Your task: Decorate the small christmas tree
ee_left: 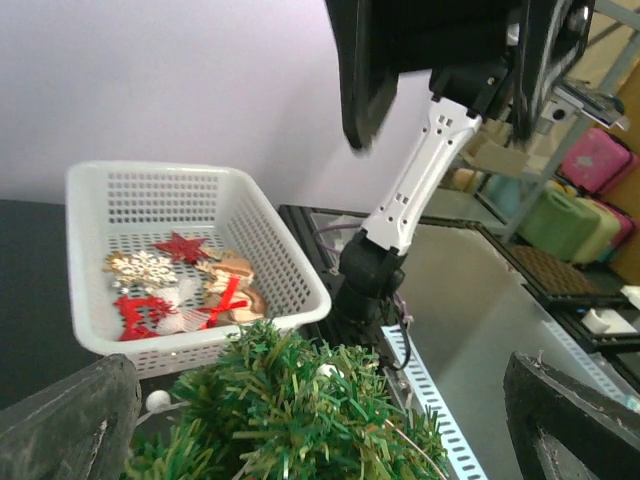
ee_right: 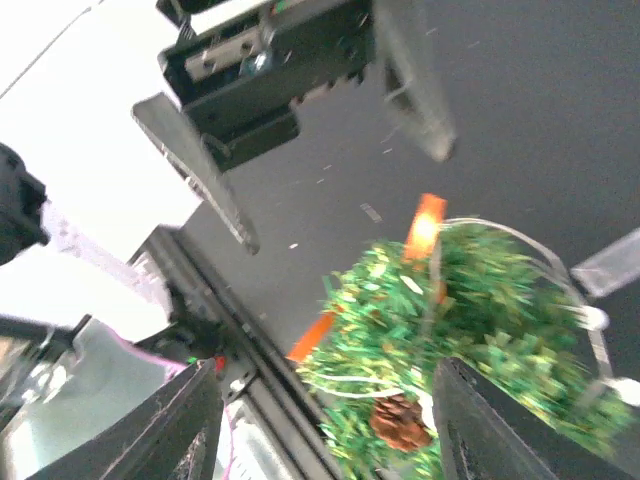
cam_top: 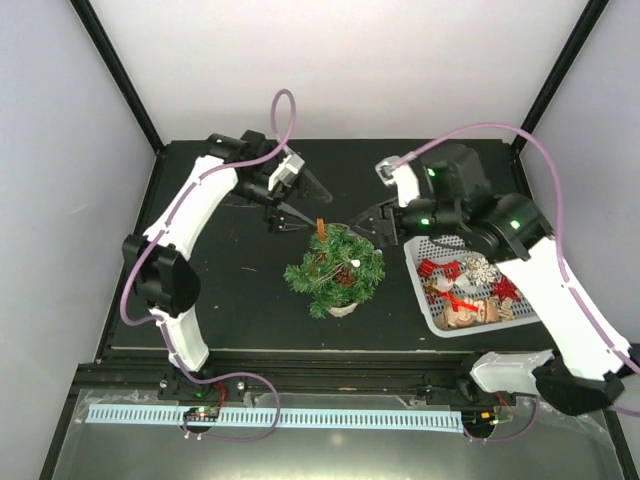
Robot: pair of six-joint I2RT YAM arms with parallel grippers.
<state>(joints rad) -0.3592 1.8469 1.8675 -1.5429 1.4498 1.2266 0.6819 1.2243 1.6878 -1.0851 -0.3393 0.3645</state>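
The left arm (cam_top: 195, 205) reaches forward, then bends right at the wrist. The left gripper (cam_top: 297, 203) points nearly level to the right, jaws spread wide. The right arm (cam_top: 545, 285) arcs forward and left. The right gripper (cam_top: 372, 225) sits high, jaws partly apart. Both grippers are near each other, tips facing.

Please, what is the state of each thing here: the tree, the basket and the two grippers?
small christmas tree: upright in its pot, already bearing an orange ribbon and a pine cone.
white basket: upright, ornaments lying inside.
left gripper: open, empty, just behind the tree.
right gripper: jaws apart, nothing seen held, beside the tree on the basket's side.
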